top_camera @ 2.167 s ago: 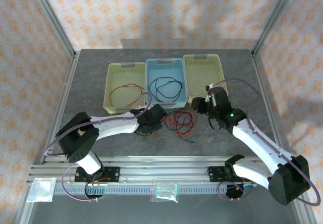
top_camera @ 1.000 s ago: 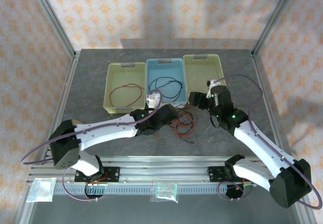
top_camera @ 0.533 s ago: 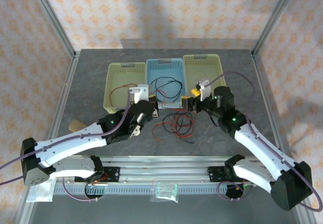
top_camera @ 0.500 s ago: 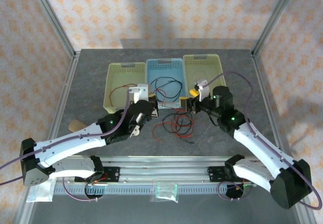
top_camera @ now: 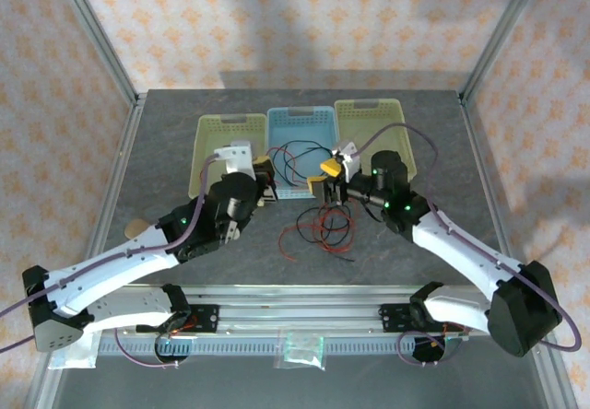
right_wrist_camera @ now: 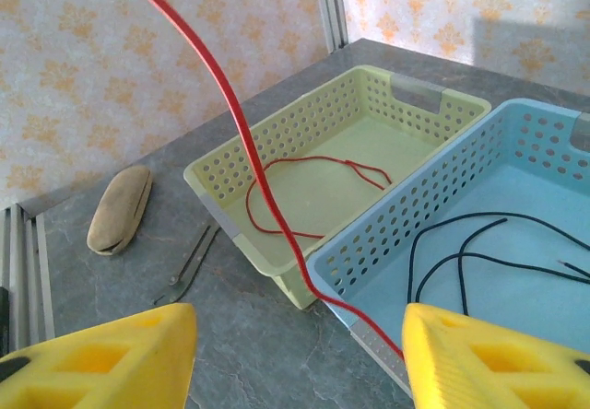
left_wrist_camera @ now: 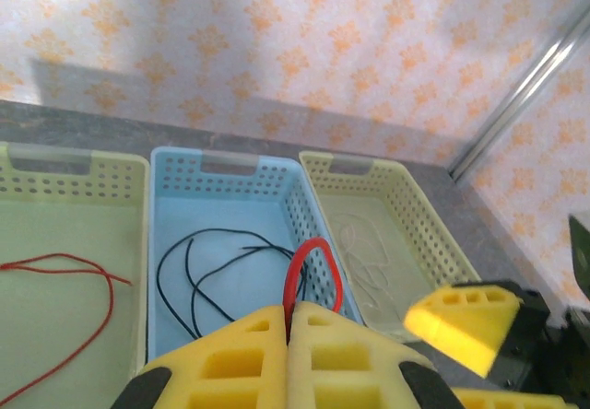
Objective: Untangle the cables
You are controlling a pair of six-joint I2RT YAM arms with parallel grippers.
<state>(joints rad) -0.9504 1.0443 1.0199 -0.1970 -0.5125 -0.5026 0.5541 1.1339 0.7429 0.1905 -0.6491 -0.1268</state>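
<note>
Red cable (left_wrist_camera: pixel 313 240) pinched in left gripper (left_wrist_camera: pixel 289 321), arm outstretched; right gripper (right_wrist_camera: pixel 300 344) spread wide.

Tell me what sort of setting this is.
Most likely a robot lab test cell: two white robot arms bolted to an aluminium rail, a grey tabletop enclosed by orange-patterned backdrop panels, and three perforated plastic baskets.

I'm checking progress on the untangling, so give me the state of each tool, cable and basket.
Left tool: shut on a red cable loop.
Right tool: open, gripping nothing.
Left yellow basket: holds one loose red cable.
Blue basket: holds loose black cable.
Right yellow basket: holds faint pale cable.
Table pile: red and black cables, tangled.
</note>
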